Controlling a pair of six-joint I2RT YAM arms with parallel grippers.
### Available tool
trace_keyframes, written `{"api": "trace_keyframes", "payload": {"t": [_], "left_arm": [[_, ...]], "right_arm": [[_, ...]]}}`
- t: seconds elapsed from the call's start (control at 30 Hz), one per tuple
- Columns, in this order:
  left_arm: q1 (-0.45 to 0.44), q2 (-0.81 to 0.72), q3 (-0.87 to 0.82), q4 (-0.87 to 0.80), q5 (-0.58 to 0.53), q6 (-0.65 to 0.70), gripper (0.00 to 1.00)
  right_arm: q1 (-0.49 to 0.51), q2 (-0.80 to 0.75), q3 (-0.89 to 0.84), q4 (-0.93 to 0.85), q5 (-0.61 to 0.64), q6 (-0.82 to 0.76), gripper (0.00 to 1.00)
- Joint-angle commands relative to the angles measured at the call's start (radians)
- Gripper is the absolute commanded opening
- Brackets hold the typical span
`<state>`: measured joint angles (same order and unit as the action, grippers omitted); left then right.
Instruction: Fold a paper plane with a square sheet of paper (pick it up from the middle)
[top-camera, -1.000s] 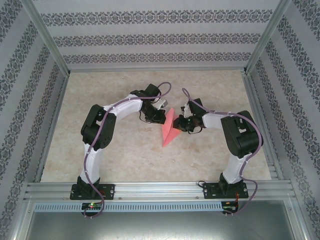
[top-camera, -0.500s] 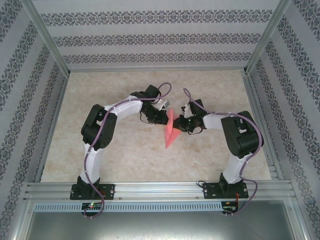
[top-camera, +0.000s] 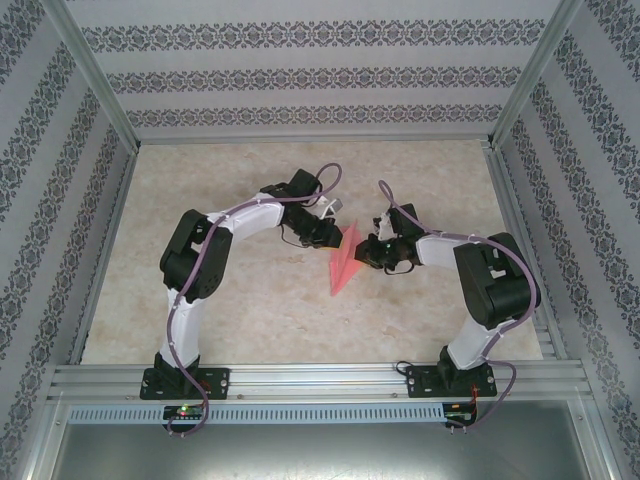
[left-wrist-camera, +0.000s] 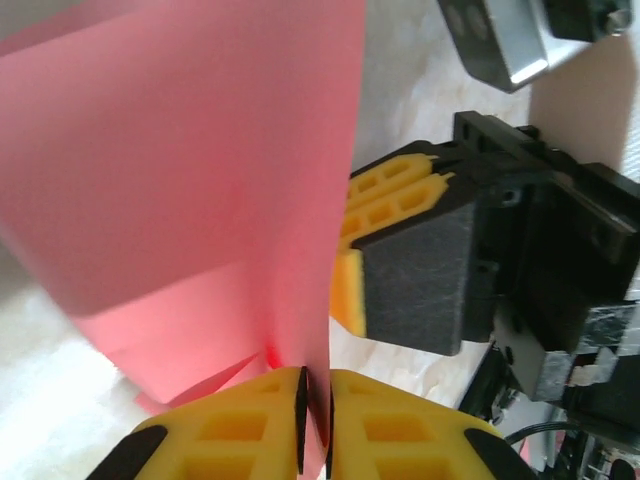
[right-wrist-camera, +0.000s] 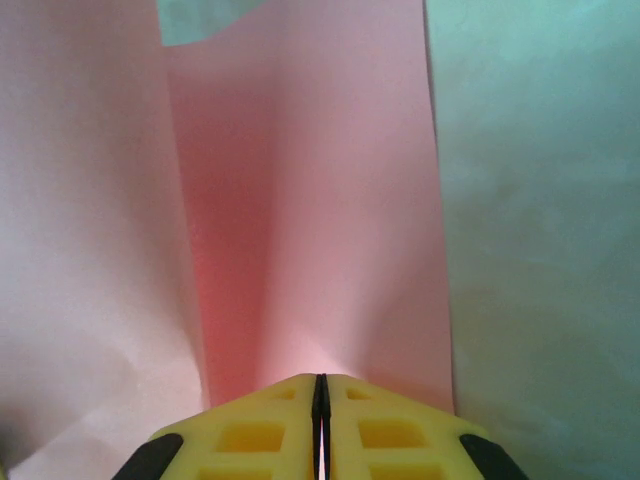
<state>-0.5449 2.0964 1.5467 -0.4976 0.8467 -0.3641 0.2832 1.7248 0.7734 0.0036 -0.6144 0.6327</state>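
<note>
The paper plane (top-camera: 343, 268) stands on edge as a narrow salmon-pink wedge directly between the two grippers, with its broad end level with them. Its pointed end trails away from both fingertips toward the arm bases. We cannot tell from the top view whether that point touches the table (top-camera: 250, 310) or hangs just above it. From the left wrist, the pink sheet rises straight out of the left gripper (left-wrist-camera: 315, 425) and spreads up and to the left of it. The lower folded edge is pinched in the thin dark slit between the two yellow fingers (left-wrist-camera: 235, 435), so we record this gripper as closed on the paper, at its bottom edge. In the same view the right gripper sits just beyond the sheet's right-hand edge and touches it. Its yellow fingers lie one against the other, with a black pad facing the camera. From the right wrist, the right gripper (right-wrist-camera: 320, 420) shows its two fingers pressed together with only a hairline seam between them. A soft crease in the plane runs down the middle of the pink surface and ends at that seam. We read this gripper as closed, but with no paper between its fingers. The sheet fans upward and to the left beyond these tips. Its straight right edge lies just right of the gripper's centre line, and pale table surface shows beyond that edge. The two grippers face each other, near one another, and the paper is the only thing between them.
</note>
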Motion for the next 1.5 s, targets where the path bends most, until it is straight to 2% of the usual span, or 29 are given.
{"api": "trace_keyframes", "payload": {"t": [0.0,0.2,0.63,1.47], "left_arm": [[-0.016,-0.022,-0.016,0.049,0.049,-0.035,0.17],[-0.033,0.016,-0.023,0.114,0.08,-0.085,0.17],[-0.032,0.116,-0.009,0.128,0.092,-0.09,0.17],[0.017,0.157,0.032,-0.017,-0.007,0.018,0.15]], "right_arm": [[-0.007,0.012,-0.02,0.018,-0.001,0.011,0.11],[-0.007,0.017,-0.03,0.049,-0.018,0.022,0.1],[-0.007,0.017,-0.05,0.103,-0.048,0.045,0.09],[0.005,0.019,-0.031,0.107,-0.063,0.038,0.09]]}}
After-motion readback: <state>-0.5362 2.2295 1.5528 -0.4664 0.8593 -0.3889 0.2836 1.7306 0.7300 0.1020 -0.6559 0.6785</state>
